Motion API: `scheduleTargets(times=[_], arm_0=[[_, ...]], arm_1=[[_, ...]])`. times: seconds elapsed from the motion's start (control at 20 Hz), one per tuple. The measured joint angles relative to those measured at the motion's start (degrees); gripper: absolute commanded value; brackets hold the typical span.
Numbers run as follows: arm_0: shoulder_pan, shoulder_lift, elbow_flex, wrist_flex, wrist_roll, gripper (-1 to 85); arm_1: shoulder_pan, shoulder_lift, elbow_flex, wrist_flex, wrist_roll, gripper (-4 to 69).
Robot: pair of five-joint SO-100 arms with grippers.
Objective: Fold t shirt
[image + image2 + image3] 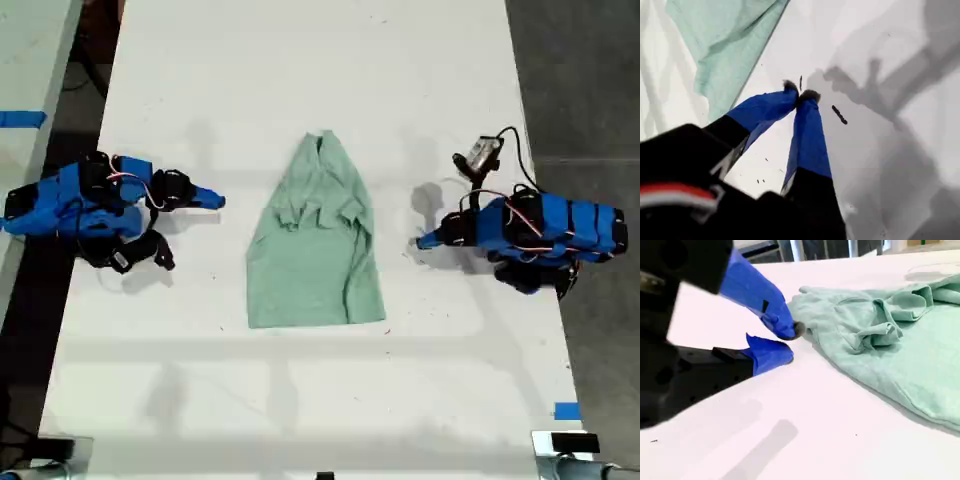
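T shirt is laid flat mid-table, partly folded. First gripper is seen closed, empty; second gripper slightly parted, beside the cloth.

A white table is filling most of the exterior view, soft shadows lying across it. Dark grey floor is showing along that view's right. Blue tape is sticking near the table's edge.
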Motion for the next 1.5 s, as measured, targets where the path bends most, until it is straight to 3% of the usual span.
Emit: scheduleTargets(times=[0.05, 0.2, 0.35, 0.65, 0.85, 1.15, 1.5], arm_0=[[0.0, 0.0, 0.0, 0.3, 0.0, -0.1], [2.2, -0.6, -1.1, 2.3, -10.2, -0.1], [2.8, -6.2, -5.2, 2.6, -12.7, -0.1], [8.6, -51.3, -31.7, 2.6, -17.4, -0.1], [18.6, -81.3, -52.0, 1.5, -21.4, 20.2], [35.6, -104.2, -72.1, 1.0, -30.3, 20.7], [35.3, -118.5, -73.3, 0.2, -34.3, 20.5]], arm_1=[[0.0, 0.0, 0.0, 0.0, 0.0, 2.1], [0.3, 0.0, 0.0, 0.0, 0.0, 2.1], [0.3, 0.0, 0.0, 0.0, 0.0, 2.2], [0.3, 0.0, 0.0, 0.0, 0.0, 2.2], [0.3, 0.0, 0.0, 0.0, 0.0, 2.3], [0.3, 0.0, 0.0, 0.0, -0.4, 2.4], [0.3, 0.0, 0.0, 0.0, -0.4, 2.6]])
